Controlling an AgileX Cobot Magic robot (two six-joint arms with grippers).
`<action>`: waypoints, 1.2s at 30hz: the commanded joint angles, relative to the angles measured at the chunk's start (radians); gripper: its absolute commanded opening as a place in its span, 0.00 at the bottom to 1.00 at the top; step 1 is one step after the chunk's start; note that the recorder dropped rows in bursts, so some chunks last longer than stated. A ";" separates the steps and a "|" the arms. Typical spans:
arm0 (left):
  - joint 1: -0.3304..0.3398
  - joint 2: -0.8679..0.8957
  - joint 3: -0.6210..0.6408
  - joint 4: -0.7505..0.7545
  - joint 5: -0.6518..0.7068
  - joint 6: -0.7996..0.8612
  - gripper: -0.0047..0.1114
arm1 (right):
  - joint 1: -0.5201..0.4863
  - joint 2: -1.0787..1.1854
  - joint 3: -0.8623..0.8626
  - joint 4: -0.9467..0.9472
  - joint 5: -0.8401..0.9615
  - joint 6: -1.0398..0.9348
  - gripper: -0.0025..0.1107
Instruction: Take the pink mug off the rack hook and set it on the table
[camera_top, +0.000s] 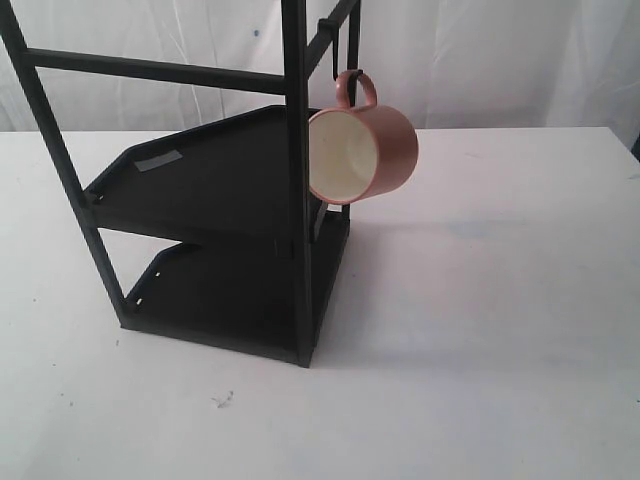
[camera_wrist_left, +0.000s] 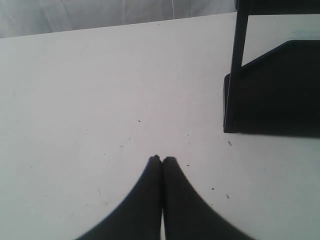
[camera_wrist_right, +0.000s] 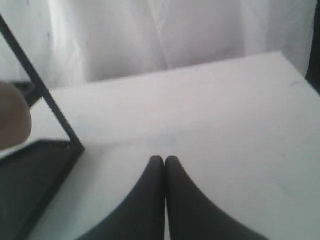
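The pink mug (camera_top: 365, 148) hangs by its small loop handle from the black rack hook (camera_top: 352, 52) on the rack's top bar, its cream inside facing the camera. A blurred pinkish edge of the mug (camera_wrist_right: 12, 120) shows in the right wrist view. The white table (camera_top: 500, 330) spreads under it. Neither arm appears in the exterior view. My left gripper (camera_wrist_left: 161, 159) is shut with nothing in it, high over the table near a rack corner. My right gripper (camera_wrist_right: 164, 159) is shut and empty too, over bare table beside the rack.
The black two-shelf rack (camera_top: 215, 200) stands at the table's left middle, its post (camera_wrist_left: 237, 65) and lower shelf (camera_wrist_right: 30, 175) showing in the wrist views. White curtain (camera_top: 480, 60) hangs behind the table's far edge.
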 joint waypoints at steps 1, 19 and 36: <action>-0.006 -0.005 0.003 0.002 -0.001 -0.005 0.04 | -0.003 0.125 -0.144 -0.016 0.229 -0.112 0.02; -0.006 -0.005 0.003 0.002 -0.001 -0.005 0.04 | 0.224 0.426 -0.609 -0.131 0.629 -0.109 0.02; -0.006 0.000 0.003 0.002 -0.001 -0.005 0.04 | 0.268 0.612 -0.788 0.070 0.468 -0.144 0.02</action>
